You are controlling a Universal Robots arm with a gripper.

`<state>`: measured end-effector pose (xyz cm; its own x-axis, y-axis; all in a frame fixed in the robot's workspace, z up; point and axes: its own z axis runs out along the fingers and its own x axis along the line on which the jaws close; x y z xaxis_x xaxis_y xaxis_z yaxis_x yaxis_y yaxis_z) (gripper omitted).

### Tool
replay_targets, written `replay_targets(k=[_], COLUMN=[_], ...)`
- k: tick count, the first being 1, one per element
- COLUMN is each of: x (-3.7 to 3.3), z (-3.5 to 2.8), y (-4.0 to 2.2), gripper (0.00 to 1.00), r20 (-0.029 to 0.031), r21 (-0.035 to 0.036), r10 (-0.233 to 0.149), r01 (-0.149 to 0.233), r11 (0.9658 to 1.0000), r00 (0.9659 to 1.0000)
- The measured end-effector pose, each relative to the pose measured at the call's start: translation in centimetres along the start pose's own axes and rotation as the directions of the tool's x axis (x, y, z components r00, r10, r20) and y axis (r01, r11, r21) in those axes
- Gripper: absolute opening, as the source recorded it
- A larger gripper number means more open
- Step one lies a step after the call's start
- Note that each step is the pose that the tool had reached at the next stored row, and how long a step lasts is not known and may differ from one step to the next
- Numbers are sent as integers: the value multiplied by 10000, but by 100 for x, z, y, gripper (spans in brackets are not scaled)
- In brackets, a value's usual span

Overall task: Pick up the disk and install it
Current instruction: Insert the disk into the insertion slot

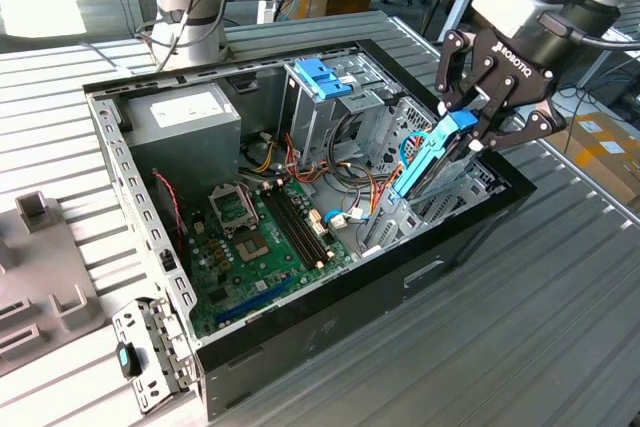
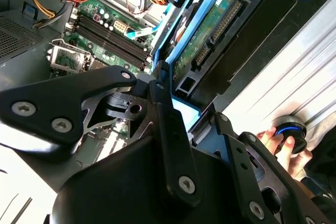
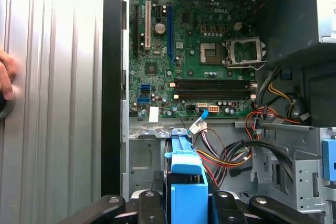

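Blue-railed disk (image 1: 430,162) is clamped by its upper end in my gripper (image 1: 468,133), tilted, its lower end down inside the case (image 1: 330,319) at the exterior view's right

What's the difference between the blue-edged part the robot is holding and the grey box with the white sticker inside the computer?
The disk is slim with blue rails, while the power-supply box is bulkier, plain grey and carries a white sticker. The disk stands tilted on edge, and the gripper clamps it in its fingers at the exterior view's right. The power-supply box lies flat, seated in a corner of the computer case. Both are rectangular computer parts.
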<state>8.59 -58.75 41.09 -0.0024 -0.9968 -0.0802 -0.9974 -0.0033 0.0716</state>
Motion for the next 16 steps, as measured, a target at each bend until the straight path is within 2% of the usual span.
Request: replay_targets(k=[16], x=[5], z=[62], y=[-4], gripper=[37], r20=[-1], r21=[0], r10=[0], r01=[0], r11=[10000], r00=[10000])
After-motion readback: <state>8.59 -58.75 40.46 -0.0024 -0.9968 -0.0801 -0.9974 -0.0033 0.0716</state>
